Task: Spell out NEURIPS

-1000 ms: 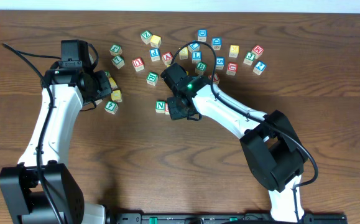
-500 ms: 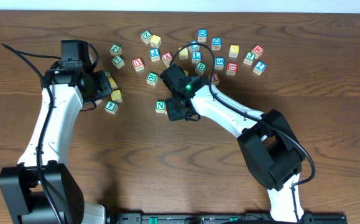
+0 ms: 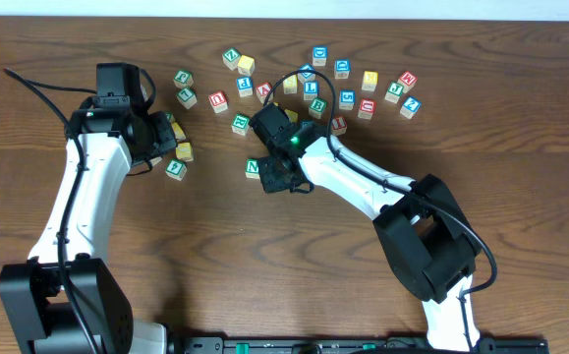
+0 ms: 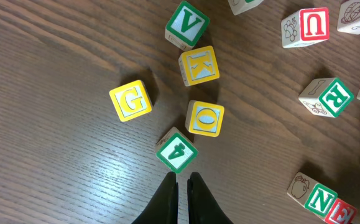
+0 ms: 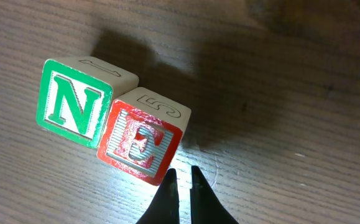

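Overhead: the right gripper (image 3: pixel 271 178) has edged left since a second ago and sits beside the green N cube (image 3: pixel 254 168).
Left wrist: the left gripper (image 4: pixel 183 186) is pinched together and empty, below the green 4 cube (image 4: pixel 176 149). The red U cube (image 4: pixel 305 27) and green R cube (image 4: pixel 327 96) are readable.
Right wrist: the fingers are closed and empty, just short of the red E cube (image 5: pixel 141 143), which touches the N cube.

Sharp, evenly lit; tabletop (image 5: pixel 279 124) glare beside dark shadow (right wrist view).
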